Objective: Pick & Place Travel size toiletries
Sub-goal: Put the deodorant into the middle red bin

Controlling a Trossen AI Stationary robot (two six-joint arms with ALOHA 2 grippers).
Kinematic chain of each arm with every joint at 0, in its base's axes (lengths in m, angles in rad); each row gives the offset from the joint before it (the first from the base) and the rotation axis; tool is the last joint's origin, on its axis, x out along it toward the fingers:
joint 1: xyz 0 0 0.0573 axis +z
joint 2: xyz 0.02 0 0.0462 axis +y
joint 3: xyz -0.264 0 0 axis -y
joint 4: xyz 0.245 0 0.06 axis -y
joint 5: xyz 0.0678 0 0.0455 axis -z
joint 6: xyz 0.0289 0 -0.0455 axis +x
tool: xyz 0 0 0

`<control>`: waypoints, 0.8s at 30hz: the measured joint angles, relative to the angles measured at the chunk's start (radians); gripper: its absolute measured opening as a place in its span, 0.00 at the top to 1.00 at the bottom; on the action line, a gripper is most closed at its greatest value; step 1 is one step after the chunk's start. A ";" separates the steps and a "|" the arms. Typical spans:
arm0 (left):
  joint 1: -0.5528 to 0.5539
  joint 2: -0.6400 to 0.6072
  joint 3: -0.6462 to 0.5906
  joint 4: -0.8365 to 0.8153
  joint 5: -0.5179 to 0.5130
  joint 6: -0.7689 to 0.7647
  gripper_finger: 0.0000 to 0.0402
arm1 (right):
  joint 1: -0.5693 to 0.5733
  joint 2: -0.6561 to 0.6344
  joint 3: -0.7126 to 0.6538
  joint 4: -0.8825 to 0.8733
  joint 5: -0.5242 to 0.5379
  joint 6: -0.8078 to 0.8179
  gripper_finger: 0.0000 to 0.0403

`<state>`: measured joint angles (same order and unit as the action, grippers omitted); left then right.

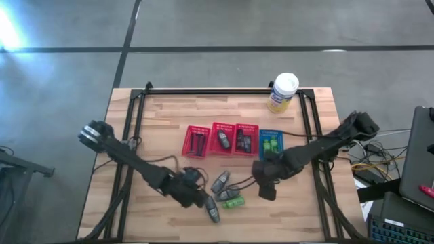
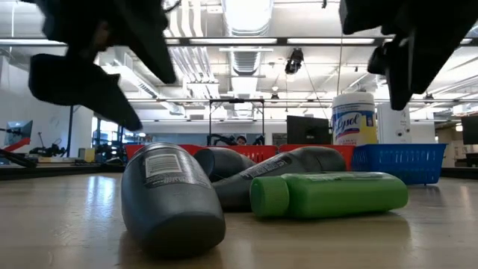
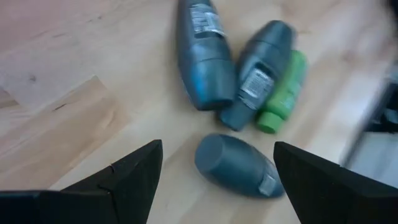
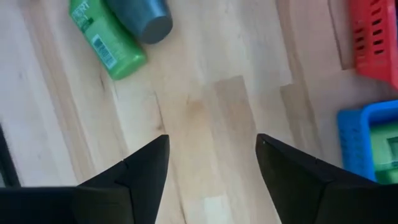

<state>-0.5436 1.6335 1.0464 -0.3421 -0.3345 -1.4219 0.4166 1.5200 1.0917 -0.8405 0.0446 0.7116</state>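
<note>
Fingers (image 3: pixel 134 180) of left gripper (image 3: pixel 214 180) spread wide, hanging just over lone grey bottle (image 3: pixel 236 165) on surface (image 3: pixel 56 93), beside three-bottle cluster; best lowered straight, straddling its middle, then closed gently
</note>
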 joint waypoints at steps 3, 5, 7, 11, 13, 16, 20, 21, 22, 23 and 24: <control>0.022 0.103 0.136 -0.121 -0.006 0.000 0.22 | 0.016 -0.038 -0.041 0.031 0.023 0.019 0.40; 0.047 0.167 0.232 -0.222 -0.022 0.030 0.22 | 0.020 -0.061 -0.061 0.032 0.054 0.028 0.40; 0.084 0.228 0.326 -0.328 -0.028 0.081 0.22 | 0.020 -0.084 -0.078 0.039 0.061 0.028 0.39; 0.174 0.321 0.464 -0.412 0.024 0.238 0.22 | 0.017 -0.105 -0.093 0.049 0.064 0.018 0.38; 0.215 0.356 0.501 -0.415 0.071 0.303 0.22 | 0.017 -0.107 -0.094 0.052 0.064 0.016 0.37; 0.257 0.391 0.524 -0.418 0.159 0.380 0.22 | 0.019 -0.107 -0.091 0.058 0.064 0.016 0.36; 0.264 0.396 0.518 -0.406 0.202 0.423 0.22 | 0.019 -0.106 -0.088 0.077 0.081 0.019 0.38; 0.263 0.396 0.513 -0.407 0.203 0.428 0.22 | 0.019 -0.106 -0.088 0.076 0.090 0.019 0.39; 0.262 0.396 0.506 -0.407 0.208 0.428 0.22 | 0.019 -0.106 -0.088 0.078 0.097 0.020 0.40; 0.260 0.396 0.500 -0.408 0.216 0.428 0.22 | 0.019 -0.106 -0.088 0.078 0.108 0.020 0.41; 0.259 0.396 0.491 -0.406 0.223 0.428 0.22 | 0.019 -0.106 -0.088 0.078 0.116 0.019 0.41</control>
<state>-0.2845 2.0293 1.5372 -0.7481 -0.1115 -0.9939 0.4358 1.4136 1.0036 -0.7630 0.1606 0.7311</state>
